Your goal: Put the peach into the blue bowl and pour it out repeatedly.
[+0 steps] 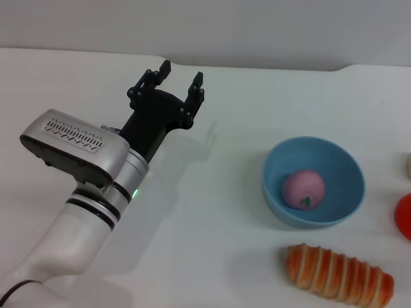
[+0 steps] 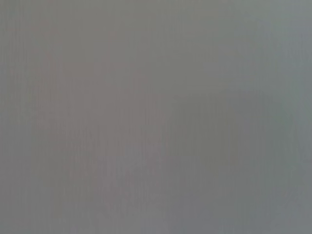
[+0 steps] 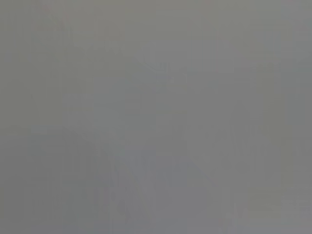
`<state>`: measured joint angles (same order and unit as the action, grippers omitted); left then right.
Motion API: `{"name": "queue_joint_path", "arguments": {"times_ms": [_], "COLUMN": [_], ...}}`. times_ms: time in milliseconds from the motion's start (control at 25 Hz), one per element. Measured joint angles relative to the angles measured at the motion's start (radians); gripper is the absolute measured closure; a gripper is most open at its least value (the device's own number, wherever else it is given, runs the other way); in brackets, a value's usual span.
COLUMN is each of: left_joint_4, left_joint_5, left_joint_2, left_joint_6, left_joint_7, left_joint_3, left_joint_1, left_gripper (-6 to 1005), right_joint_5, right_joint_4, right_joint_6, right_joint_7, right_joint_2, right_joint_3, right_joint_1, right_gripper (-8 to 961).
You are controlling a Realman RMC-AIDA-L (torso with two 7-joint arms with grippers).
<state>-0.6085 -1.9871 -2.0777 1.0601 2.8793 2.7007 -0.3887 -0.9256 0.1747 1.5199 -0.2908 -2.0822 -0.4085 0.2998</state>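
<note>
While peach (image 1: pixel 304 190) sits in blue bowl (image 1: pixel 313 181) right of centre, pour-out is judged pending; left gripper (image 1: pixel 178 82) held spread, empty; wrist views blank, right gripper probably parked.

This looks like a robot test bench in a lab rather than a home or kitchen. A plain white table (image 1: pixel 212 192) runs back to a bare grey wall (image 1: pixel 205 25), with no furniture, appliances or decoration around it. What lies on the surface is sparse and staged: a light blue bowl (image 1: pixel 334 212) holding a toy-like pink peach (image 1: pixel 303 189), and a glossy orange-and-white striped loaf (image 1: pixel 338 274) that looks like a prop. Both wrist views show only flat grey.
</note>
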Motion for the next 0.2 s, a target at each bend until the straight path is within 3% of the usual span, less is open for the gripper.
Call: {"name": "queue_joint_path", "arguments": {"times_ms": [200], "left_joint_4": [0.0], "left_joint_5": [-0.002], "left_joint_2": [0.001], "left_joint_6": [0.001], "left_joint_7": [0.0], "left_joint_3": [0.002], "left_joint_1": [-0.001], "left_gripper": [448], "right_joint_5": [0.0], "right_joint_4": [0.0], "right_joint_6": [0.0], "right_joint_7": [0.0], "right_joint_2": [0.0], "right_joint_3": [0.001], "right_joint_1": [-0.001], "right_gripper": [333]}}
